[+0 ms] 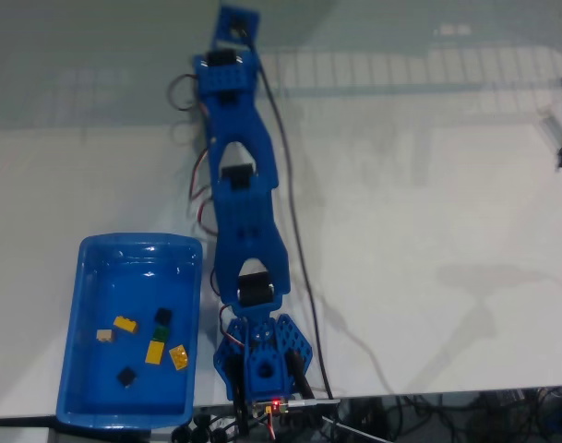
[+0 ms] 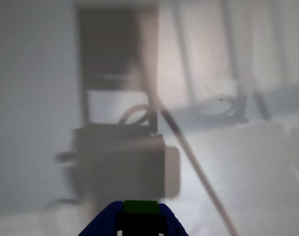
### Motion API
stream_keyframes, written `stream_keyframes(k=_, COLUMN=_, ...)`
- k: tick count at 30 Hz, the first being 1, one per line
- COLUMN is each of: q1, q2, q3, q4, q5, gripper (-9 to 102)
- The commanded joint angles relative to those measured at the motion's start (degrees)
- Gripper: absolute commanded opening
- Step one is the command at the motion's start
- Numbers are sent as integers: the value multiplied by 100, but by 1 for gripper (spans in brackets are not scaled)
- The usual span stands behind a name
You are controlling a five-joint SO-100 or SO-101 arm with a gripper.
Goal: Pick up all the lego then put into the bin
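Blue bin (image 1: 87, 305) holds seven lego bricks (image 1: 155, 352): three yellow.

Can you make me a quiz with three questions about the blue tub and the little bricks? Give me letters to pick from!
1. Where are most of the lego bricks in the fixed view?
A. scattered on the white table
B. inside the bin
C. on top of the arm

2. How many bricks lie in the bin?
A. two
B. seven
C. ten

3. What sits between the fingertips of the gripper in the wrist view?
A. a green brick
B. a red ball
C. a coin

Answers: 1 B, all the small pieces but the held one sit on the blue tub's floor. 2 B, yellow, green, black and white ones add up to seven. 3 A, a green block shows between the blue fingertips.
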Motion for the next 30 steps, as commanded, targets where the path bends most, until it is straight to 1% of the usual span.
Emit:
stream_keyframes(k=1, q1=-677, q2=1828, q3=211, q4=114, q5=580, gripper=0)
stream_keyframes(k=5, q1=-2013, q2=3929, q3=809, q4=1204, q5=800, gripper=0)
stream_keyframes(k=8, q1=-3507, q2=5177, q3=1424, q4=2153, q5=633, gripper=0)
stream_keyframes(k=10, q1=-4562, q2=5634, q3=1837, q4=2786, q5=563, gripper=0)
stream_keyframes(k=12, q1=-5440, q2=5959, q3=2373, q4=3146, q5=738, gripper=0)
stream_keyframes(k=15, q1=-6214, q2=6267, q3=3349, q4=3331, q5=993, gripper=0)
stream_keyframes(k=18, q1=-6530, q2=6214, q3=4333, q4=3278, q5=800, gripper=0)
stream_keyframes(k=20, q1=-6636, q2=6187, q3=4860, q4=3067, q5=747, gripper=0)
stream_keyframes(k=24, q1=-6645, q2=6117, q3=5186, q4=2936, q5=721, gripper=1)
stream_keyframes(k=25, q1=-6645, q2=6117, q3=5186, q4=2936, q5=729, gripper=3)
stream_keyframes(k=28, q1=-6618, q2=6135, q3=5150, q4=2936, q5=817, gripper=21)
stream_keyframes(k=30, q1=-6539, q2=6161, q3=5106, q4=2936, q5=826, gripper=29)
